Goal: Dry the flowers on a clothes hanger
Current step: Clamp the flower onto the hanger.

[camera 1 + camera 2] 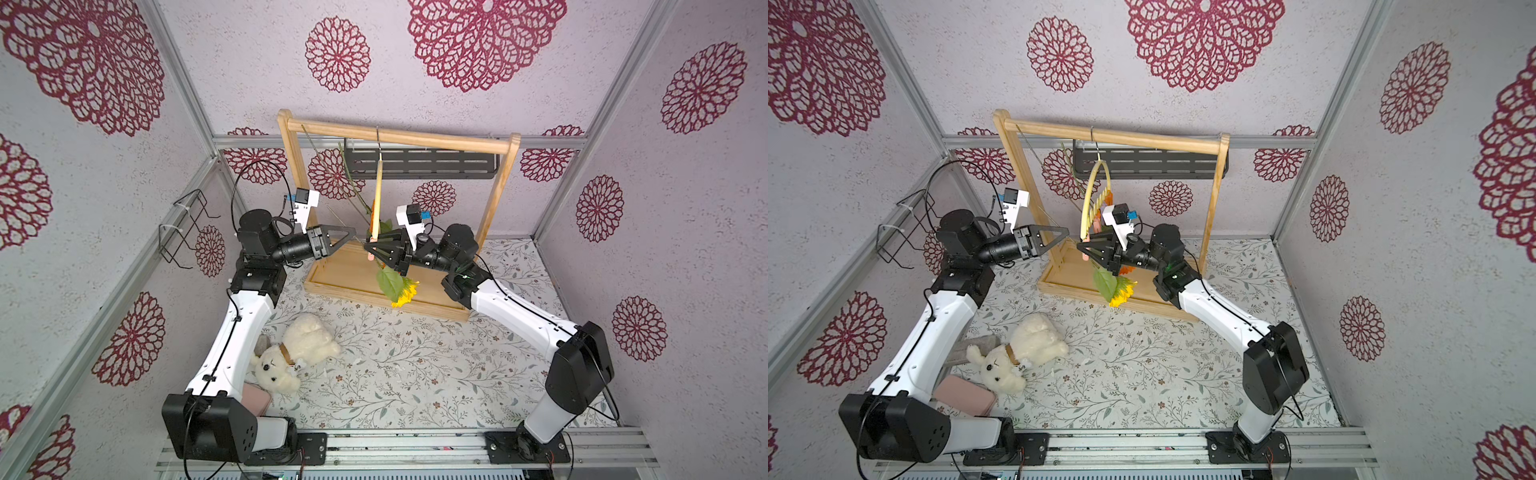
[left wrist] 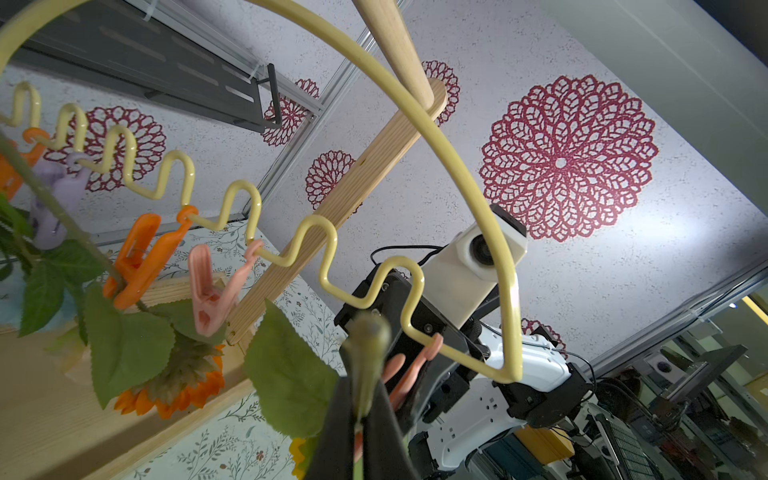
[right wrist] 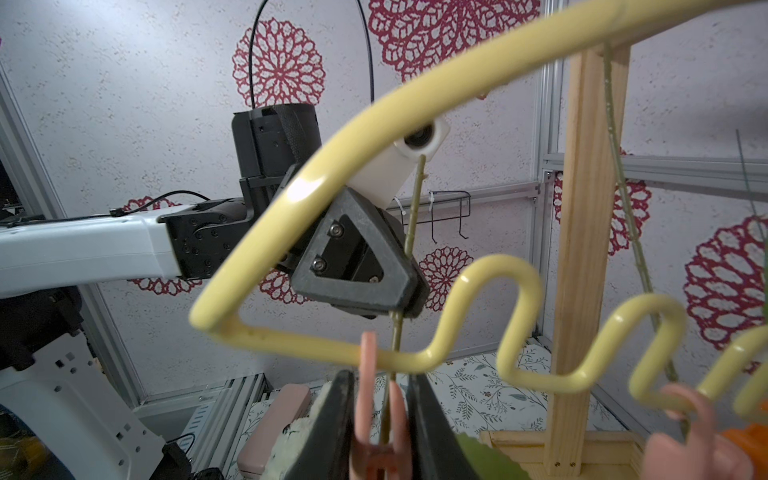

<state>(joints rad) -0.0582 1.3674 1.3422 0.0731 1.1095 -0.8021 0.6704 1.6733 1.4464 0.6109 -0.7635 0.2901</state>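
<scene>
The pale-yellow clothes hanger [image 1: 1087, 199] hangs by its hook from the wooden rack's top bar [image 1: 399, 137]. My left gripper [image 2: 362, 419] is shut on the sunflower's green stem [image 2: 368, 345], just beside the hanger's near end. The sunflower head [image 1: 405, 295] and a broad leaf [image 1: 388, 282] dangle below. My right gripper [image 3: 380, 415] is shut on a pink clothespin [image 3: 367, 374] at that end of the wavy bar, and the stem [image 3: 409, 232] runs between the pin's two arms. An orange flower [image 2: 170, 390] hangs head down at an orange clothespin [image 2: 141, 257]. A lilac pin [image 2: 58, 199] and another pink pin [image 2: 212, 286] hang beside it.
The rack's wooden base tray [image 1: 345, 274] sits under both grippers. A black slotted shelf [image 1: 419, 164] is fixed to the back wall, a black wire rack [image 1: 183, 228] to the left wall. A white plush bear [image 1: 291, 353] and a pink case [image 1: 965, 395] lie by the left arm.
</scene>
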